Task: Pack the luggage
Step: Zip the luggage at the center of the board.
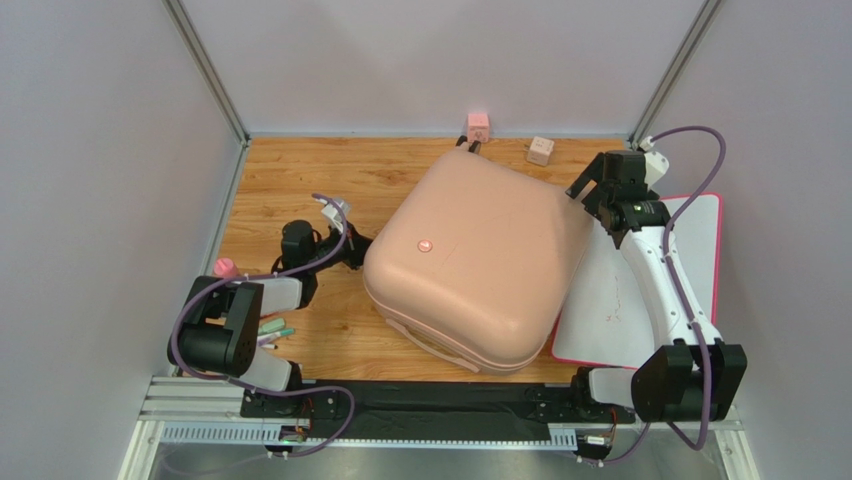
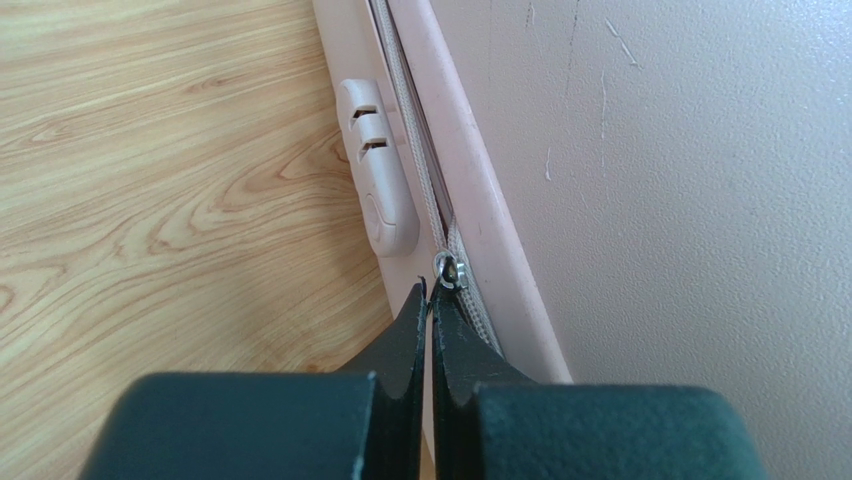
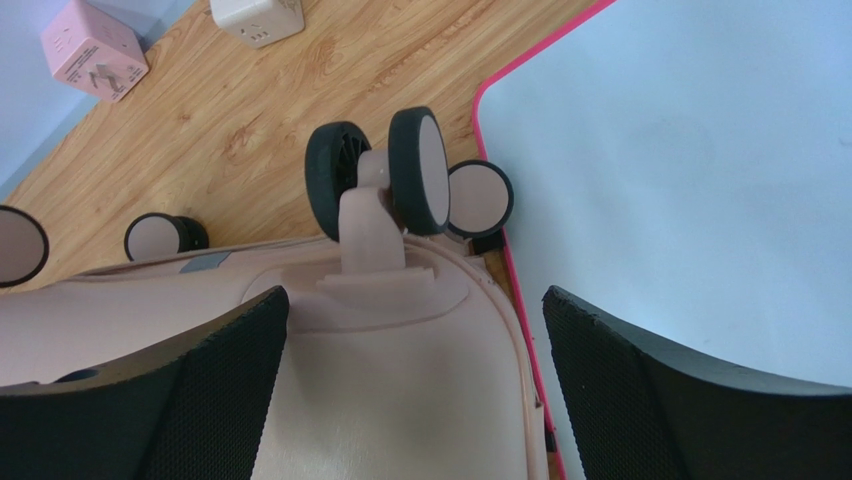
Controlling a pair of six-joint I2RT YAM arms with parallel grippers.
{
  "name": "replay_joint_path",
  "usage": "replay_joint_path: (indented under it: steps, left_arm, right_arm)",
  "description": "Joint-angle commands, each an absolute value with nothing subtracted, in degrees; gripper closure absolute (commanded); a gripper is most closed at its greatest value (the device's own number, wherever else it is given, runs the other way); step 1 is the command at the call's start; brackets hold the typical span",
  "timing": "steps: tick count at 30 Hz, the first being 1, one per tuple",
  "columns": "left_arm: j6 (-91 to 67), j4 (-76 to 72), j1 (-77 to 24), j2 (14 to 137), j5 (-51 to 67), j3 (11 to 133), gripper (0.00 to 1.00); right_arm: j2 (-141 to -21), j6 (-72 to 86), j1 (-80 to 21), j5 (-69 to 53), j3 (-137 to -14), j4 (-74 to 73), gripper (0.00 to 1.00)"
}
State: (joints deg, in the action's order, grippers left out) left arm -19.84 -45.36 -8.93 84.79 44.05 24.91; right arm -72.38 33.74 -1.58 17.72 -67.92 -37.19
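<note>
Starting at the near edge, a few pens (image 1: pixel 275 327) were noted lying outside the case beside the left arm's base; whether they were meant for packing could not be told.

Next out, the left gripper (image 2: pixel 428 300) was found clenched, fingertips pressed together and set just beside the small metal ring of the zipper slider (image 2: pixel 449 269) on the luggage's side seam. Whether a thin pull tab was pinched between the tips could not be made out. A slotted plastic fitting (image 2: pixel 380 170) was seen on the shell just beside the zipper track (image 2: pixel 415 150).

The luggage (image 1: pixel 480 260) was recorded lying flat mid-table (image 1: pixel 300 170), lid down, emblem (image 1: pixel 424 244) uppermost, its right edge overlapping the white board (image 1: pixel 600 300) with the pink rim. No lining or contents were visible.

Farther out, the right gripper (image 3: pixel 415 295) was held released, jaws wide, above the wheel end near a caster wheel (image 3: pixel 420 170), nothing between them.

At the far wall, a pink cube (image 1: pixel 478 124) and a pale cube (image 1: pixel 540 150) were left outside.

Judged progress: late. The shell was taken as closed; zipping was judged the step in hand, its extent not determinable.
</note>
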Motion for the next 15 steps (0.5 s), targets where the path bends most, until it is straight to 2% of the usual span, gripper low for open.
replay_joint_path:
  steps: [1, 6, 9, 10, 12, 13, 15]
  left_arm:
    - [-19.16, -53.35, -8.52, 82.97, 42.89, 25.23, 1.00]
    - [-19.86, -54.05, -8.53, 83.23, 43.42, 24.96, 1.00]
    - [-19.95, -54.23, -8.61, 83.23, 43.42, 24.61, 1.00]
    - [-20.04, -54.23, -8.70, 83.23, 43.42, 24.44, 1.00]
    - [-20.13, -54.23, -9.49, 83.32, 43.24, 24.43, 1.00]
    - [-20.13, -54.23, -9.75, 83.41, 43.07, 24.43, 1.00]
    - [-19.95, -54.32, -10.63, 83.41, 42.89, 24.26, 1.00]
  right_arm:
    - [-76.10, 31.29, -0.53, 14.33, -71.09, -35.86, 0.04]
    - [-82.17, 29.71, -0.53, 10.73, -73.56, -34.98, 0.05]
    - [-86.12, 29.36, -0.53, 7.39, -74.35, -33.05, 0.11]
    - [-87.79, 29.01, -0.53, 6.34, -74.53, -32.35, 0.20]
    - [-89.90, 28.92, -0.53, 3.26, -75.49, -30.50, 0.32]
    - [-90.87, 28.57, -0.53, 2.29, -75.93, -29.89, 0.43]
    - [-94.38, 27.78, -0.53, -1.47, -78.29, -29.18, 0.53]
